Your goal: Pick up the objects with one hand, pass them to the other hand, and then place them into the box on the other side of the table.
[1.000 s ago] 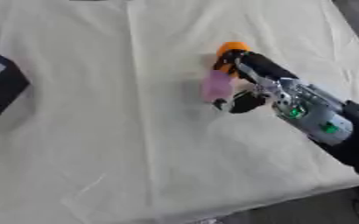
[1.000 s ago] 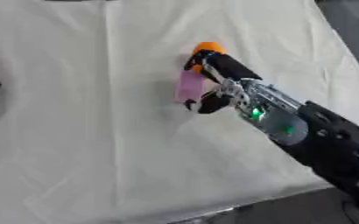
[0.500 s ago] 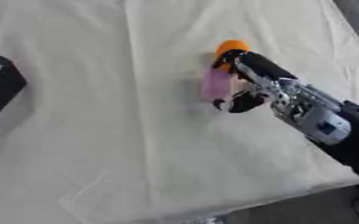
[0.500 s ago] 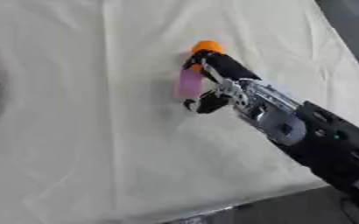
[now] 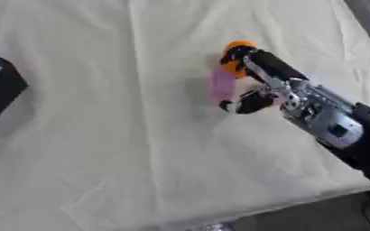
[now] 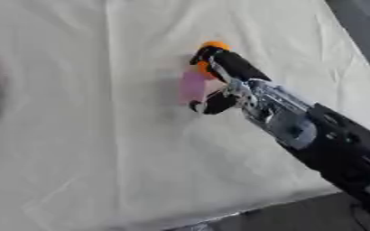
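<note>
While blurred, right hand (image 5: 255, 85) seemingly pinches pink object (image 5: 223, 85) | orange object (image 5: 235, 47) half-hidden behind fingers

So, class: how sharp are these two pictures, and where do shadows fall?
Left eye view: soft all over, the pink object has smeared edges; a faint shadow lies left of it. Right eye view: equally soft, the right hand blurred, with even lighting on the cloth.
</note>
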Controlling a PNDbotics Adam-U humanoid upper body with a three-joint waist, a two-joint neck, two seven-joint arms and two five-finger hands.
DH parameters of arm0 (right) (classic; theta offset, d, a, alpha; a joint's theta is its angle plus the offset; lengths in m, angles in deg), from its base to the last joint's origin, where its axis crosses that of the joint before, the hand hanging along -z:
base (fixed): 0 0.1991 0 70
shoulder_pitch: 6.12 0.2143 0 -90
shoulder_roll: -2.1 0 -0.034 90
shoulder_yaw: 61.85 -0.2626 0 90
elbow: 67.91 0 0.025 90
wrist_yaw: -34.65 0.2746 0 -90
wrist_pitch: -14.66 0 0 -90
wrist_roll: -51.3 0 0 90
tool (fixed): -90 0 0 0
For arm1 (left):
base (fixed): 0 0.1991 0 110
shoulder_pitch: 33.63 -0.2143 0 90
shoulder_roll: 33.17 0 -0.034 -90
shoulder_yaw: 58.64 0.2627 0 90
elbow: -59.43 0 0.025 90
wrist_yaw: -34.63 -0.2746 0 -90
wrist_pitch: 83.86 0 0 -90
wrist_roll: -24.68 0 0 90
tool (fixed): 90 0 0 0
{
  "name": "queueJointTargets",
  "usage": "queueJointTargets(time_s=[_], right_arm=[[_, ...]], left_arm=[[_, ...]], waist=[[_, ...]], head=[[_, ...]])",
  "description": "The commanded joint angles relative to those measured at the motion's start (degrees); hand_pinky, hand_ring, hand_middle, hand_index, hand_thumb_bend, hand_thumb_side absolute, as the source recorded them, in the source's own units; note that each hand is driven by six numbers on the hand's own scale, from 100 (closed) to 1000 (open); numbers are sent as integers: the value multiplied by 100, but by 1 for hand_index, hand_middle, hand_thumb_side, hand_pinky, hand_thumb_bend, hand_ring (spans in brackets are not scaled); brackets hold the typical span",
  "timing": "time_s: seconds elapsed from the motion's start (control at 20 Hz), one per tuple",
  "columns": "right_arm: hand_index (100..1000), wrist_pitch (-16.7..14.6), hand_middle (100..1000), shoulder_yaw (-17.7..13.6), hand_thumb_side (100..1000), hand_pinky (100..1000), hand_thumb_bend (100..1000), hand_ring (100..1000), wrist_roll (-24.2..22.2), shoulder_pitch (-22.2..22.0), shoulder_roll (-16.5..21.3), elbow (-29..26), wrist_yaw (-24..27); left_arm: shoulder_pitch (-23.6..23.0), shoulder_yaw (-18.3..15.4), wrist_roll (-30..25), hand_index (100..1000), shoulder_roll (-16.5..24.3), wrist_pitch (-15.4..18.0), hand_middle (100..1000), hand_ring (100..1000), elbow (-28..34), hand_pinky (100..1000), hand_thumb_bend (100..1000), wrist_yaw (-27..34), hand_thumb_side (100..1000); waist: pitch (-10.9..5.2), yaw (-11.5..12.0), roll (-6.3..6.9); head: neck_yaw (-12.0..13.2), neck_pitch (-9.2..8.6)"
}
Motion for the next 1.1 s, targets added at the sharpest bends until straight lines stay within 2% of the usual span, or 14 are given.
queueJointTargets(time_s=[0.05,0.25,0.55,1.1], right_arm=[[825,16,896,-87,100,673,531,765,30,30,94,-54,20],[809,85,885,-79,100,668,524,760,-18,27,79,-54,13],[790,201,877,-73,110,662,464,755,-78,56,59,-54,4],[791,387,877,-87,111,661,443,752,-70,83,51,-54,51]], left_arm=[[37,-24,-25,713,102,8,728,674,52,929,130,-46,847],[34,-27,-29,712,88,11,727,674,53,929,130,-51,847],[34,-26,-32,713,75,8,727,674,52,931,130,-54,848],[41,-26,-48,714,44,10,727,674,55,934,129,-63,848]], waist=[[33,1,9],[52,8,10],[67,23,4],[114,60,8]], head=[[-21,-10],[-26,-10],[-54,-10],[-103,-10]])
